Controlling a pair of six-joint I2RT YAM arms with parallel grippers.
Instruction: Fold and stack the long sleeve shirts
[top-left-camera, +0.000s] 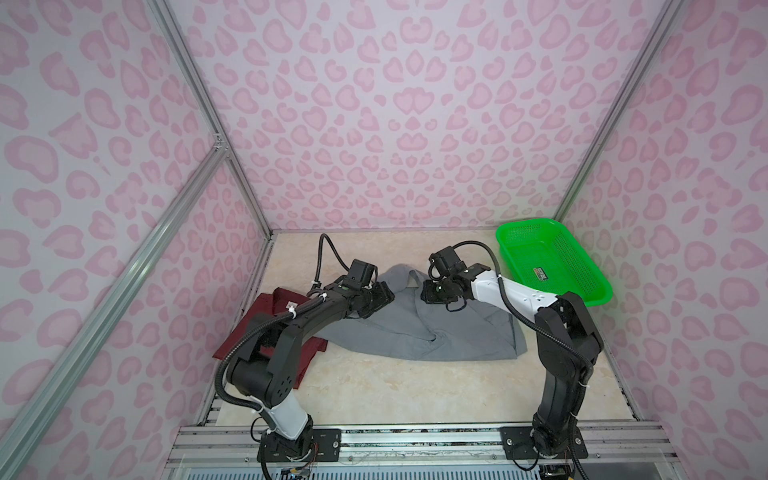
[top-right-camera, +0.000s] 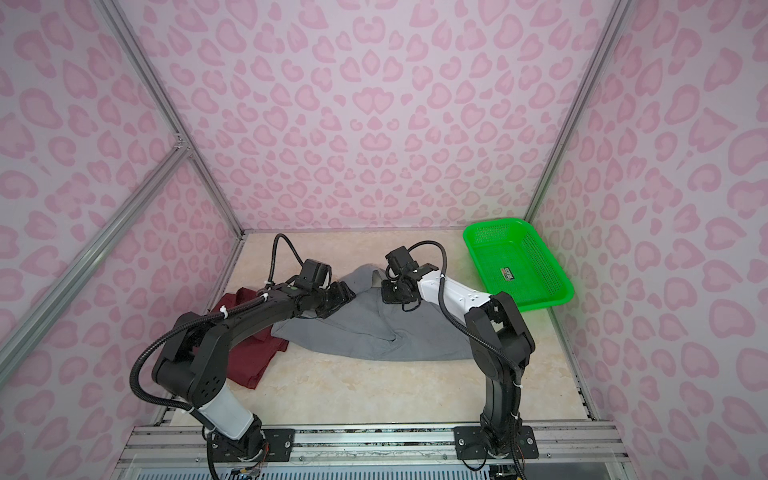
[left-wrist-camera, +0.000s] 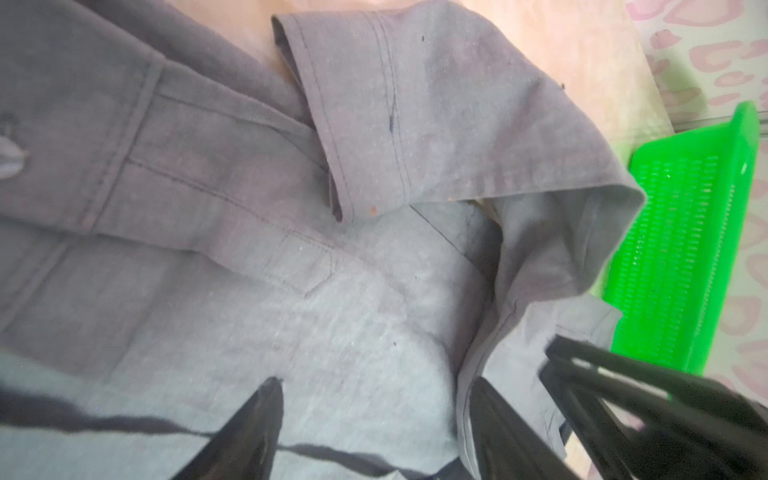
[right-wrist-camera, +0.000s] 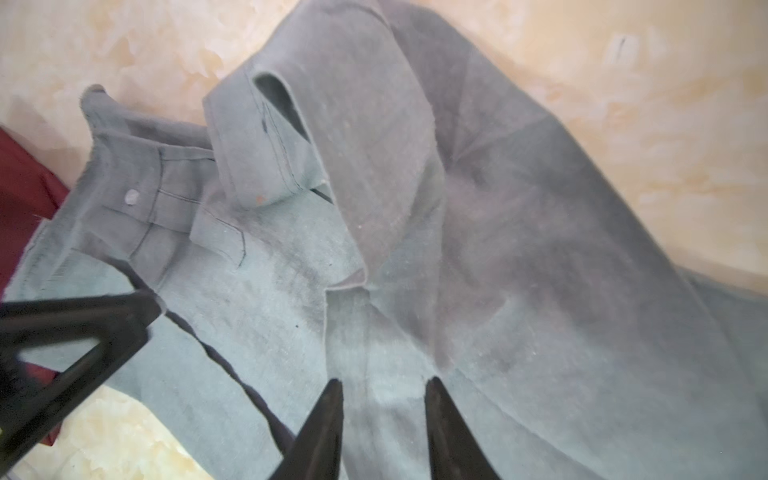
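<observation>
In both top views the grey shirt (top-left-camera: 436, 332) (top-right-camera: 374, 332) lies rumpled across the middle of the table (top-left-camera: 374, 386). The maroon shirt (top-left-camera: 235, 345) (top-right-camera: 249, 361) lies folded at the left edge, partly under the left arm, and the grey hem meets it. A green basket (top-left-camera: 528, 224) (top-right-camera: 494, 224) stands at the far right corner, apart from both shirts. The left claw (top-left-camera: 384, 296) (top-right-camera: 345, 296) and right claw (top-left-camera: 428, 291) (top-right-camera: 388, 293) face each other close together over the far part of the grey shirt. From up here I cannot tell how either one stands.

The left wrist view settles it for the left claw (left-wrist-camera: 374, 432). Its fingers (left-wrist-camera: 249, 428) are spread wide, with flat grey cloth lying loose between them and a raised cloth edge just beside one. A stitched cuff (left-wrist-camera: 415, 124) is turned over the shirt body. The basket's slotted wall shows behind it, and the right claw sits just beside.

The right wrist view shows what the others hide. The right claw (right-wrist-camera: 386, 432) holds nothing; its fingers are apart, with grey cloth showing below and between them. A pale button (right-wrist-camera: 133, 196) sits on the placket, a strip of the maroon shirt (right-wrist-camera: 25, 187) shows at the picture's edge, and the left claw's black frame is near.
</observation>
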